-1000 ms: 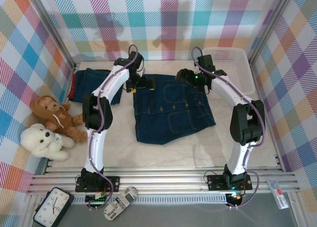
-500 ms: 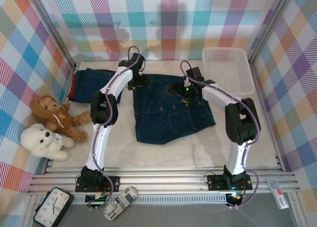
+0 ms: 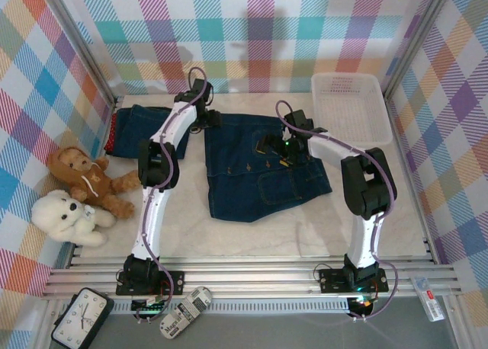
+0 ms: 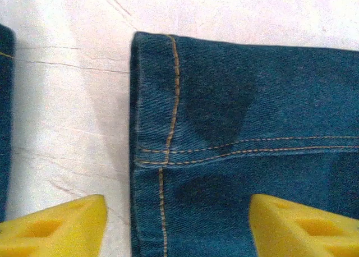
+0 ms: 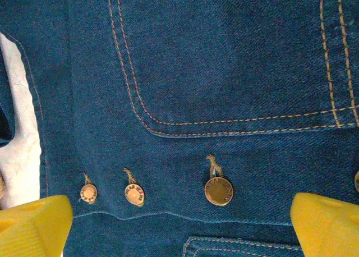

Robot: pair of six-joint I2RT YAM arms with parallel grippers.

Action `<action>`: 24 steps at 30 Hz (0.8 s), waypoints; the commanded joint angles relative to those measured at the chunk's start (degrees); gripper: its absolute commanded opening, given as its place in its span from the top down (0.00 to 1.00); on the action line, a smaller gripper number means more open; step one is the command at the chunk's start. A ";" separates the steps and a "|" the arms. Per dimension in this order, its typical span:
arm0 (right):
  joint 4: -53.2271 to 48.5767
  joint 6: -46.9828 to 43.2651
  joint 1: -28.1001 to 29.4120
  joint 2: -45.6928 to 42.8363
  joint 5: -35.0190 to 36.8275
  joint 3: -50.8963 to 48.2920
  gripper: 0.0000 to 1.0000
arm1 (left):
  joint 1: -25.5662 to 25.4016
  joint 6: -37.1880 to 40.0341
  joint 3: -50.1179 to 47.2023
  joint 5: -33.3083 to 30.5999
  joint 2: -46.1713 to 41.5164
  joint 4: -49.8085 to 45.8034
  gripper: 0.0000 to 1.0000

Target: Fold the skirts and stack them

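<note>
Two denim skirts lie on the white table (image 3: 252, 238). One button-front dark blue denim skirt (image 3: 252, 189) is spread flat at the centre. One folded dark blue denim skirt (image 3: 146, 120) sits at the far left corner, with a strip of red cloth (image 3: 113, 136) showing at its left side. One white mesh plastic basket (image 3: 351, 109) stands in the far right corner. Two teddy bears, one brown (image 3: 82, 177) and one white (image 3: 67, 216), sit by the table's left edge.

Both arms stretch from the near edge toward the far side. The left arm runs almost straight out, and the left gripper (image 3: 206, 124) points down at the spread skirt's far left corner. In the left wrist view its yellow fingertips (image 4: 53, 226) stand partly apart. One is over bare table, the other over denim, and the stitched skirt edge lies flat and unpinched between them.

The right arm bends at the elbow and curls inward, placing the right gripper (image 3: 273, 147) low over the skirt's button line. Its jaws are spread wide and hold nothing. Three brass buttons (image 5: 218, 191) sit in a row between the fingers, below a curved pocket seam.
</note>
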 commanded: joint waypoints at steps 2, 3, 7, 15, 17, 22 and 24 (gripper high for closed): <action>-0.43 0.24 0.18 -0.01 0.39 0.23 0.01 | 0.41 1.97 4.51 3.48 2.97 0.96 0.48; -0.53 0.25 0.14 -0.10 0.43 0.30 0.01 | 0.47 1.87 6.00 3.57 3.86 0.47 0.52; -1.06 -0.13 0.18 -0.43 0.72 0.50 0.01 | 0.55 1.80 9.46 4.43 4.91 -0.78 0.91; -1.65 -2.01 0.17 -8.74 6.57 -4.32 0.01 | 0.30 -0.04 -0.70 5.48 -13.49 3.94 1.00; -0.88 -2.16 0.10 -11.47 8.73 -6.78 0.01 | 0.13 -0.56 -4.56 5.45 -18.89 7.28 1.00; 0.53 -2.71 -0.08 -13.59 11.91 -9.79 0.01 | 0.20 -0.24 -0.08 3.00 -17.61 7.86 1.00; 0.41 -2.48 -0.03 -12.56 11.58 -9.24 0.01 | 0.37 -0.05 5.90 0.98 -11.80 5.63 1.00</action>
